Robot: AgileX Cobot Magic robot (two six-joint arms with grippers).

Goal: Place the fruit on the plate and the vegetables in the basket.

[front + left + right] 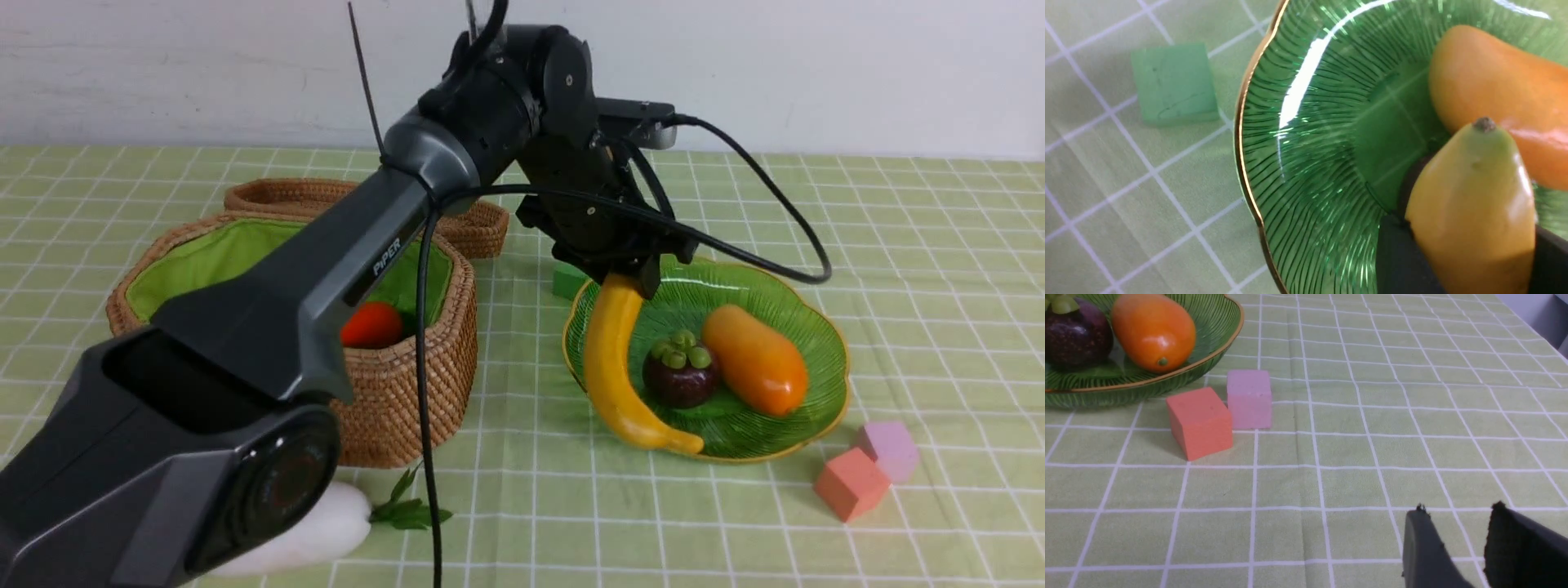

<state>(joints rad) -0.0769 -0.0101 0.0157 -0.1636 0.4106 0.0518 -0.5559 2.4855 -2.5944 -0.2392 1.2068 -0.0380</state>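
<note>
- At the near edge of the table (939, 269), towards its left corner, we see the white radish (318, 527) lying on its side, partly hidden by the left arm, its green leaves pointing right.
- We find the right gripper (1457, 514) only in its own wrist view, low over the checked cloth; its jaws stand narrowly apart with nothing between them.
- Near the near right corner, a salmon cube (849, 486) and a lilac cube (890, 449) touch each other, just beside the plate's rim.
- The basket (457, 327) stands on the left side, just behind the radish; inside, against its green lining, we see one red-orange piece (371, 324), but cannot tell which vegetable it is.
- The plate (841, 384) sits mid-table and holds the mangosteen (680, 376) and the mango (755, 367), which touch.
- The banana (612, 359) is held at a slant over the plate's left side.
- The left gripper (633, 273) is clamped on the banana's far end.
- A green cube (569, 280) sits just beyond the plate's far left rim.
- The woven lid (277, 194) lies behind the basket, nearest the far edge.
</note>
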